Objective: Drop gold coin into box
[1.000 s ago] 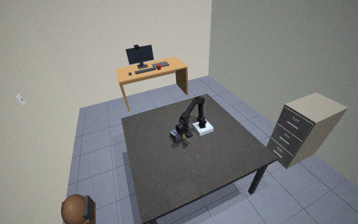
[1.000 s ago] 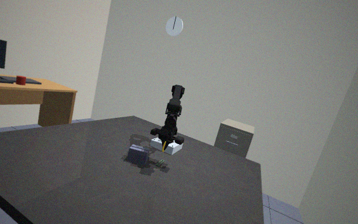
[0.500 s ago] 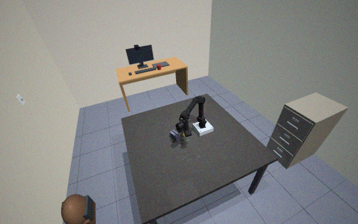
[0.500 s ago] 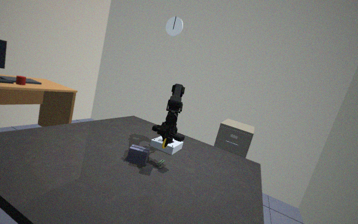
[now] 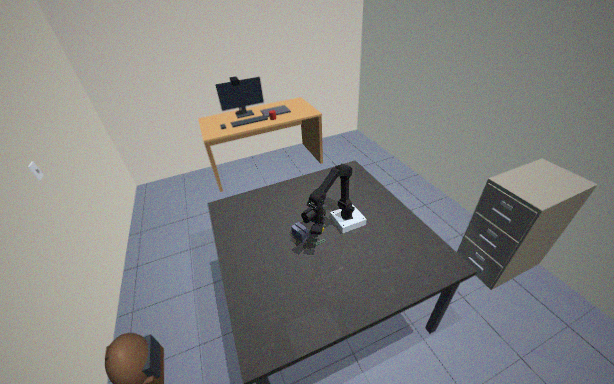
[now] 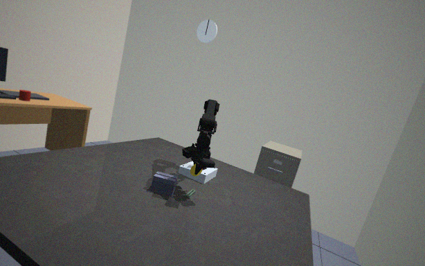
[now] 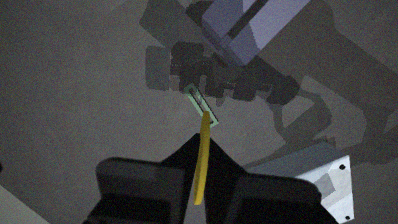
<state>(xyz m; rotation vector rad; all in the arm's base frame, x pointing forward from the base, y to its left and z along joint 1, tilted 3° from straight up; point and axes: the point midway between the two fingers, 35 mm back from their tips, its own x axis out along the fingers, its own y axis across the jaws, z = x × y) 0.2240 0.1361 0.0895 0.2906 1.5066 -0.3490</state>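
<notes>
My gripper (image 7: 201, 138) (image 6: 198, 170) is shut on the gold coin (image 7: 202, 167) (image 6: 193, 170) (image 5: 323, 230). The coin is held in the air, nearly edge-on and upright in the wrist view. The dark-green holder (image 7: 215, 123) (image 6: 191, 193) (image 5: 320, 242) is empty and lies on the table below the coin. The closed grey box (image 7: 280, 20) (image 6: 163, 185) (image 5: 298, 232) is at the top of the wrist view, partly cut off. Its slot runs diagonally there, at an angle to the coin. The gripper is beside the box, not over it.
The arm's white base (image 5: 349, 223) (image 6: 205, 176) (image 7: 345, 192) stands on the dark table (image 5: 346, 280) (image 6: 239, 225), near the holder. The arm's shadow falls around the holder and box. A desk (image 5: 261, 125) and a filing cabinet (image 5: 521, 215) stand away from the table.
</notes>
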